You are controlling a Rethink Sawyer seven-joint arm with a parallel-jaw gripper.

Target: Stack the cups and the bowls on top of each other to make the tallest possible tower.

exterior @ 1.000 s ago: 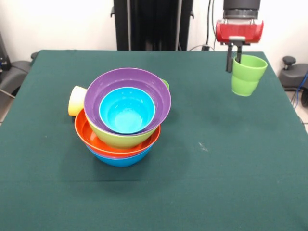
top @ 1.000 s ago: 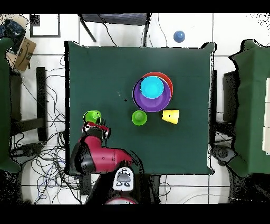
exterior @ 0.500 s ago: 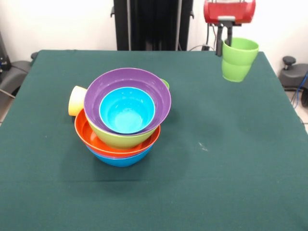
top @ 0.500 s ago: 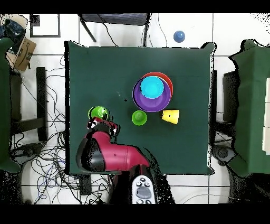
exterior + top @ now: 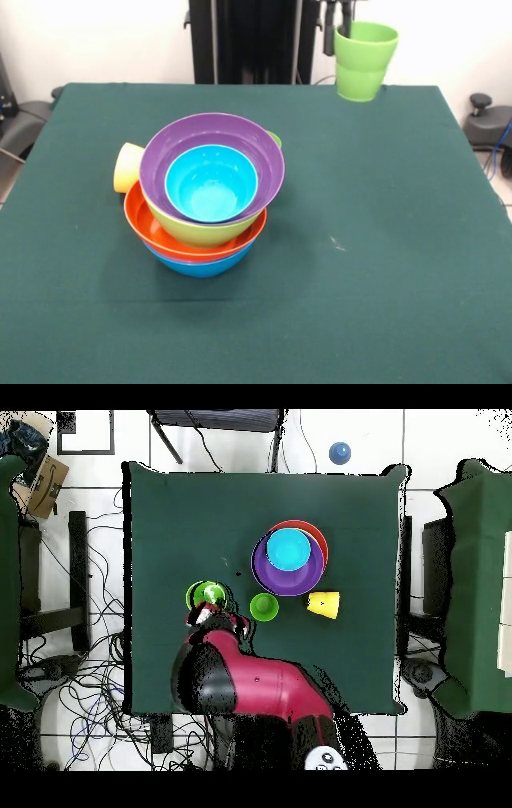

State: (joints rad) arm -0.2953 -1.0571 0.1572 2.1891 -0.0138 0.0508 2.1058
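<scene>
My gripper (image 5: pixel 339 28) is shut on the rim of the light green cup (image 5: pixel 366 60) and holds it upright, high above the table's far right part; the overhead view shows the cup (image 5: pixel 208 595) and gripper (image 5: pixel 205 613) too. The tower (image 5: pixel 210 188) stands left of centre: the blue bowl (image 5: pixel 200 266) at the bottom, then orange (image 5: pixel 140 220), lime green (image 5: pixel 200 232), purple (image 5: pixel 264 160), with the small cyan bowl (image 5: pixel 210 182) inside. The pale yellow cup (image 5: pixel 126 166) lies on its side beside the tower, on its left.
A small green round object (image 5: pixel 264 606) stands on the green table (image 5: pixel 384 240) just behind the tower, mostly hidden in the front view. The black pedestal (image 5: pixel 252 40) stands at the far edge. A blue ball (image 5: pixel 340 453) lies on the floor.
My gripper has risen with the green cup and moved left in the front view, toward the tower's side. The tower and the yellow cup have not moved.
</scene>
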